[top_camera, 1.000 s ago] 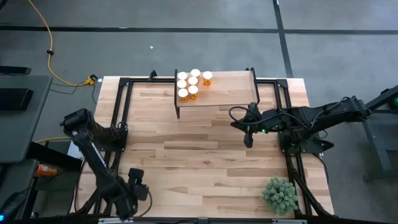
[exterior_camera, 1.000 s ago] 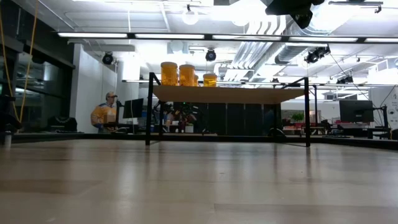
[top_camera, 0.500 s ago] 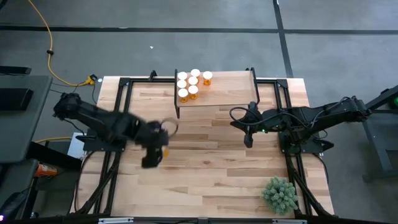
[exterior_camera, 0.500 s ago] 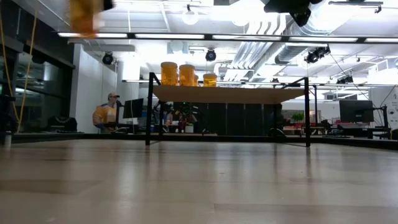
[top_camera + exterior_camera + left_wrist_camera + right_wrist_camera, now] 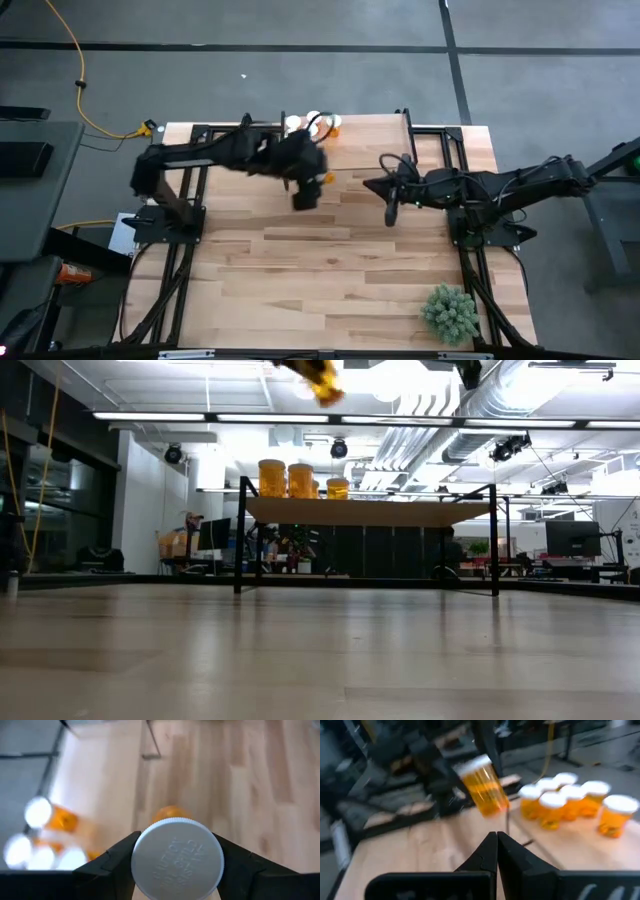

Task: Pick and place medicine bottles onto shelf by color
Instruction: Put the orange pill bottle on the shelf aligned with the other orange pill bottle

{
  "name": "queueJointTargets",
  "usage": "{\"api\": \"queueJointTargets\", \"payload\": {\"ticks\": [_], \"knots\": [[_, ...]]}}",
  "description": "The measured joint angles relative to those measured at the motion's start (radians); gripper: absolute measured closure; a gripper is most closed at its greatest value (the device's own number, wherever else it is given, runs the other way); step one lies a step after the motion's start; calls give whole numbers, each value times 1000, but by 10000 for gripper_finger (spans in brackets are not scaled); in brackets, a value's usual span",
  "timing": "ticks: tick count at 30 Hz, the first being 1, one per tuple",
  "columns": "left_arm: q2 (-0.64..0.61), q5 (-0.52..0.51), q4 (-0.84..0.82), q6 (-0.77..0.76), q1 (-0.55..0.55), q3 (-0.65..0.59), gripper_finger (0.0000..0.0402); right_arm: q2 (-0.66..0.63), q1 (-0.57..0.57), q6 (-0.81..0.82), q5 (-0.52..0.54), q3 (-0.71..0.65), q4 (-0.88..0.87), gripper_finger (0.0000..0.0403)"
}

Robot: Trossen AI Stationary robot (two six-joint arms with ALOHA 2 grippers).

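My left gripper [image 5: 308, 188] is shut on an orange pill bottle with a white cap [image 5: 177, 857]. It holds the bottle high over the table, just in front of the shelf's near-left part. The bottle also shows in the low view [image 5: 320, 375] and the right wrist view [image 5: 482, 785]. The shelf [image 5: 370, 145] is a light-wood board on black legs at the far edge. Several like bottles [image 5: 310, 125] stand upright on its left end; they also show in the low view [image 5: 290, 478]. My right gripper [image 5: 390, 208] is shut and empty, above the table in front of the shelf's right part. My left gripper pinches the bottle between its two fingers [image 5: 117, 857], one on each side of the white cap's rim [image 5: 140, 851]. The fingers come from above, pointing down. The bottle is lifted clear of table and shelf, cap up, its orange body [image 5: 170, 813] hanging below, somewhat tilted.
A green bushy plant [image 5: 450, 312] stands at the table's near-right corner. Black frame rails [image 5: 195, 190] run along the table's left and right sides. The shelf's right half [image 5: 385, 135] is bare wood.
My left gripper has swung from the table's near-left corner toward the far edge and the right, up to the shelf's front. The orange bottle shows in its hold from half a second ago and stays clear of the table. My right gripper has shifted a little toward the shelf.
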Motion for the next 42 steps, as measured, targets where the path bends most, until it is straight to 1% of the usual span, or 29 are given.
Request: {"api": "queueJointTargets", "payload": {"ticks": [4, 7, 10, 14, 16, 20, 27, 32, 35, 38, 42], "knots": [[118, 10, 41, 60, 79, 109, 200, 52, -37, -11, 65, 0, 89, 403], [181, 24, 43, 90, 122, 156, 200, 108, -86, -19, 96, 0, 156, 403], [204, 26, 44, 124, 145, 160, 200, 167, -143, -35, 97, 0, 220, 403], [211, 30, 38, 137, 170, 160, 200, 214, -217, -26, 106, 0, 276, 403], [209, 41, 51, 136, 178, 160, 200, 230, -249, -25, 90, 0, 298, 403], [210, 47, 66, 136, 193, 160, 200, 258, -305, 19, -8, 0, 312, 403], [210, 44, 105, 136, 207, 160, 200, 313, -349, 34, -42, 0, 323, 403], [209, 55, 153, 136, 216, 160, 200, 312, -365, 13, -57, 0, 304, 403], [209, 55, 154, 136, 223, 153, 200, 269, -366, -23, -41, 0, 271, 403], [209, 55, 156, 131, 244, 137, 200, 213, -366, -51, -5, 0, 178, 403], [209, 57, 207, 23, 277, 83, 200, 141, -366, -38, 35, 0, 65, 403]]}}
